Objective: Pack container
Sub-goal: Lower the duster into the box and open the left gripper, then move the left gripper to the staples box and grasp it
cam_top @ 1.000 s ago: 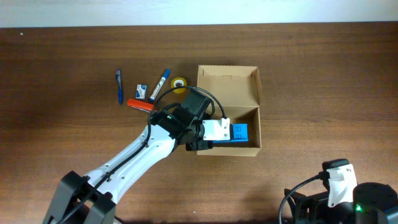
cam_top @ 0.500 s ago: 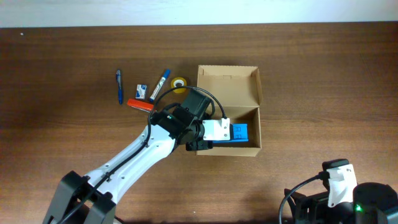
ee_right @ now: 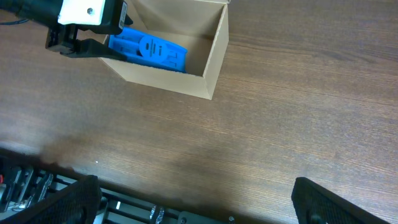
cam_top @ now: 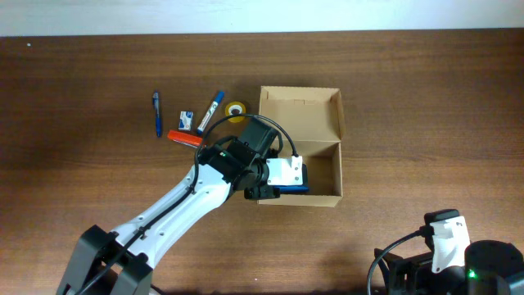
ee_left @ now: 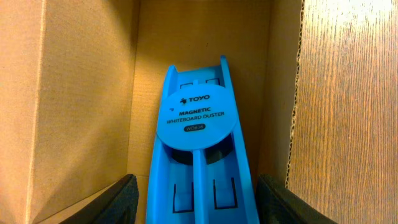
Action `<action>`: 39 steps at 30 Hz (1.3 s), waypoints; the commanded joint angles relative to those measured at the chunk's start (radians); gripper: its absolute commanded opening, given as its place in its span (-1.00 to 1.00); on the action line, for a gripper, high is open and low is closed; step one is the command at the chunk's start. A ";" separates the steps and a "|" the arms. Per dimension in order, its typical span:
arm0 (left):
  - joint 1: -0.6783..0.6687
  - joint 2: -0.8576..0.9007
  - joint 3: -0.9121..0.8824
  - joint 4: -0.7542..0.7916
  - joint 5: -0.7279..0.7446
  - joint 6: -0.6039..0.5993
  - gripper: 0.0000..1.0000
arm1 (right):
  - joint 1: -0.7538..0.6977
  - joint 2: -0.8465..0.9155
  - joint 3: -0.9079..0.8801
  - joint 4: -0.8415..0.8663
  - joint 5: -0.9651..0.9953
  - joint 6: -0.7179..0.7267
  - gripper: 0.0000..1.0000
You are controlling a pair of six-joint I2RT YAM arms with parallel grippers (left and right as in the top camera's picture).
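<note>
Left tool [ee_left: 199, 202] at the mouth of the container [cam_top: 323, 111], which stands lid-open on the counter [ee_right: 298, 93]. Its jaws are parted, flanking the blue whiteboard duster [ee_left: 196, 118] without contact, so the duster rests inside. Right tool [ee_right: 196, 199] is wide open and empty.

I have the container [cam_top: 323, 160] mid-worktop [cam_top: 409, 98], its lid flap laid open behind the compartment. The whiteboard duster [ee_left: 195, 149] lies inside along the near wall, its end between the fingers of the left gripper [ee_left: 202, 208], which reaches in over the left wall. Left of the container sit a tape roll [cam_top: 236, 110], marker [cam_top: 214, 105], small box [cam_top: 186, 120] and pen [cam_top: 156, 113]. The right gripper [ee_right: 196, 199] hangs well apart, before the container.
</note>
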 commanded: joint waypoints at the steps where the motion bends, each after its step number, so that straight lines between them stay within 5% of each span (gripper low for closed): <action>1: 0.000 0.006 0.027 -0.001 -0.001 0.015 0.20 | -0.002 -0.004 0.014 0.003 0.009 -0.010 0.98; 7: 0.000 0.006 0.027 -0.001 0.000 0.015 0.23 | -0.002 -0.004 0.014 0.003 0.009 -0.010 0.98; 14: 0.000 0.005 0.027 0.000 -0.001 0.015 0.74 | -0.002 -0.004 0.014 0.003 0.009 -0.010 0.98; 23: 0.000 0.005 0.117 -0.002 0.000 -0.043 0.74 | -0.002 -0.004 0.014 0.003 0.009 -0.010 0.98; 24: 0.000 0.004 0.122 -0.002 0.000 -0.042 0.48 | -0.002 -0.004 0.014 0.003 0.009 -0.010 0.98; 25: 0.000 0.003 0.124 -0.002 -0.003 -0.042 0.01 | -0.002 -0.004 0.014 0.003 0.009 -0.010 0.99; 26: 0.000 0.003 0.124 -0.001 -0.027 -0.047 -0.72 | -0.002 -0.004 0.014 0.003 0.009 -0.010 0.99; 27: 0.000 0.003 0.124 0.004 -0.060 -0.067 -0.93 | -0.002 -0.004 0.014 0.003 0.009 -0.010 0.99; 34: 0.041 -0.062 0.188 0.047 -0.235 -0.405 -0.96 | -0.002 -0.004 0.014 0.003 0.009 -0.010 0.98; 39: 0.272 -0.107 0.215 0.048 -0.204 -0.547 -0.96 | -0.002 -0.004 0.014 0.003 0.009 -0.010 0.98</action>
